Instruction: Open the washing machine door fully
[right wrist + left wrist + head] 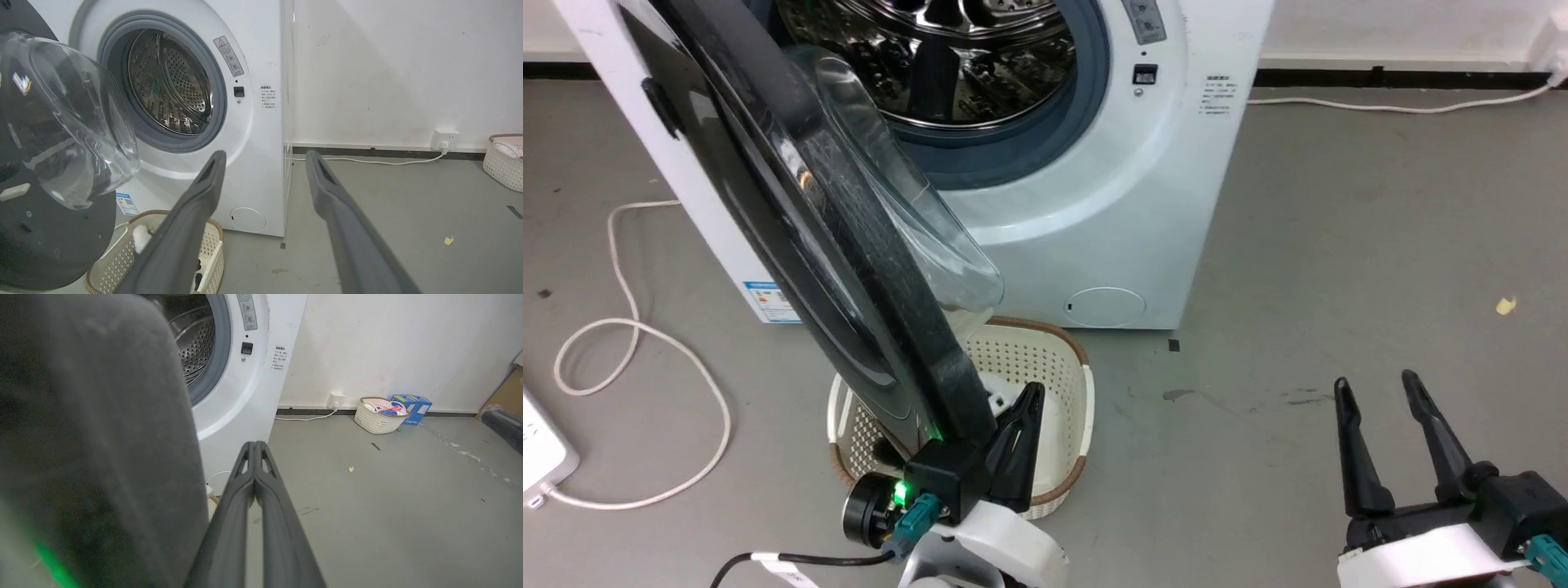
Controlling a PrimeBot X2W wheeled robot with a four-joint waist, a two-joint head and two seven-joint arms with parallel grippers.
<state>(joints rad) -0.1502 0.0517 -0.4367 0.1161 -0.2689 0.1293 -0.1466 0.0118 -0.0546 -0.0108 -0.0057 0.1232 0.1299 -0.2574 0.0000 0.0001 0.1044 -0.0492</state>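
Observation:
The washing machine door stands swung out from the white machine, nearly edge-on in the head view, with its black rim toward me and the clear glass bowl on its right side. The steel drum mouth is exposed. My left gripper is shut with nothing in it, its fingers lying right beside the door's lower rim on the bowl side; I cannot tell if they touch. In the left wrist view the rim is a blurred dark mass left of the shut left gripper. My right gripper hangs open, far right of the door.
A white woven basket sits on the floor under the door's lower edge. A white cable and power strip lie at left. By the wall at right are another basket and a blue box. Grey floor stretches right.

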